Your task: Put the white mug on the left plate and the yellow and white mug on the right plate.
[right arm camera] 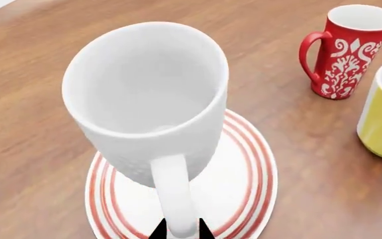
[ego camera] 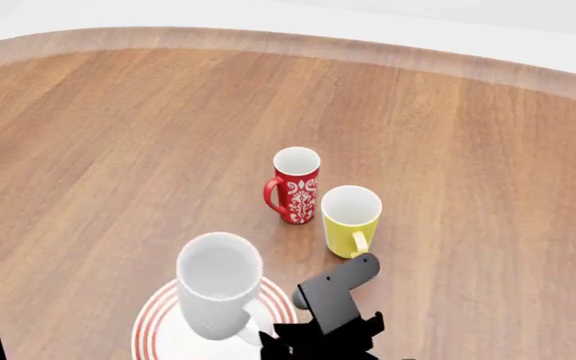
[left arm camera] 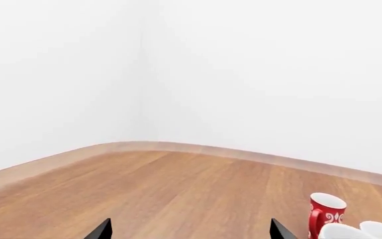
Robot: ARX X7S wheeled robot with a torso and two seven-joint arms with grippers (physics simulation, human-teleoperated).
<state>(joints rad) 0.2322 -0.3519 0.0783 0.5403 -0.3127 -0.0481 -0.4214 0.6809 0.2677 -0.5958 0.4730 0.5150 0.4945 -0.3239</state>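
Left wrist view: the left hand point(left arm camera: 189, 230) shows only as two dark fingertips at the bottom edge, set wide apart with nothing between them, so it is open and idle over bare counter point(left arm camera: 177, 189). At the lower right stands the red mug point(left arm camera: 326, 214), with two pale rims cut off by the frame beside it; which mugs they are cannot be told here.

Head view: the white mug point(ego camera: 218, 285) sits at the lower middle, over the left plate point(ego camera: 153, 326), whose red rings show to its left. The right hand point(ego camera: 268, 341) reaches in from the bottom edge at the mug's handle side. The yellow mug point(ego camera: 351, 221) stands on the counter just right of centre, close beside the red mug and well clear of any plate. The right plate is not in view.

Right wrist view: the white mug fills the upper left, upright, above the plate's centre; whether its base touches cannot be told. Its handle runs down between the right hand's dark fingertips at the bottom edge, so the hand is probably closed on the handle, which keeps the mug upright for setting down. The yellow mug is at the right edge.
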